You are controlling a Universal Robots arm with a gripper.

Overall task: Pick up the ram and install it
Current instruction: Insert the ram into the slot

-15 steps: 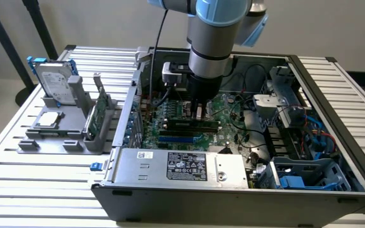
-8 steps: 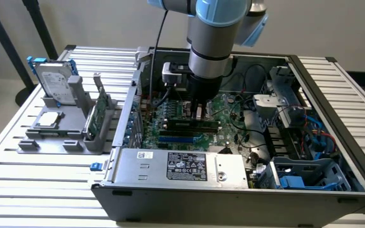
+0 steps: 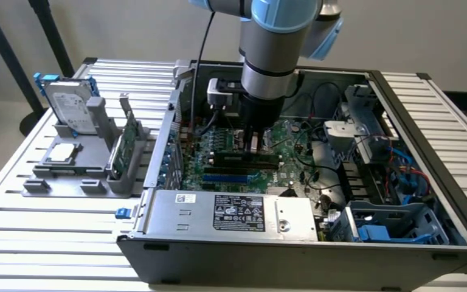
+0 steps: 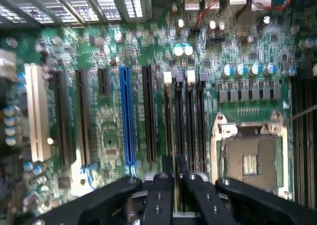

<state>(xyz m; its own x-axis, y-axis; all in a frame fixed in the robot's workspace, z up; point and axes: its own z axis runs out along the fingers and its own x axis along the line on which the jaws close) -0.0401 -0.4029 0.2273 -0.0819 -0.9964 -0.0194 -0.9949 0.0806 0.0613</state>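
My gripper (image 3: 254, 145) reaches down inside the open computer case, low over the green motherboard (image 3: 217, 143). In the wrist view its two black fingers (image 4: 166, 190) stand almost together, pinching a thin dark strip seen edge-on, which I take to be the ram (image 4: 178, 161). The strip lines up along the row of long black memory slots (image 4: 190, 121) with white latches, beside the silver processor socket (image 4: 250, 160). How far the ram sits above or into a slot is hidden by the fingers.
A grey holder (image 3: 63, 182) at the exterior view's left carries the blue-framed hard drive (image 3: 71, 106), a broader green card (image 3: 126, 143) and a processor chip (image 3: 61, 153). The power supply (image 3: 225, 213), drive cages (image 3: 396, 225) and cables (image 3: 331, 131) crowd the case. A blue slot (image 4: 126, 116) lies beside.
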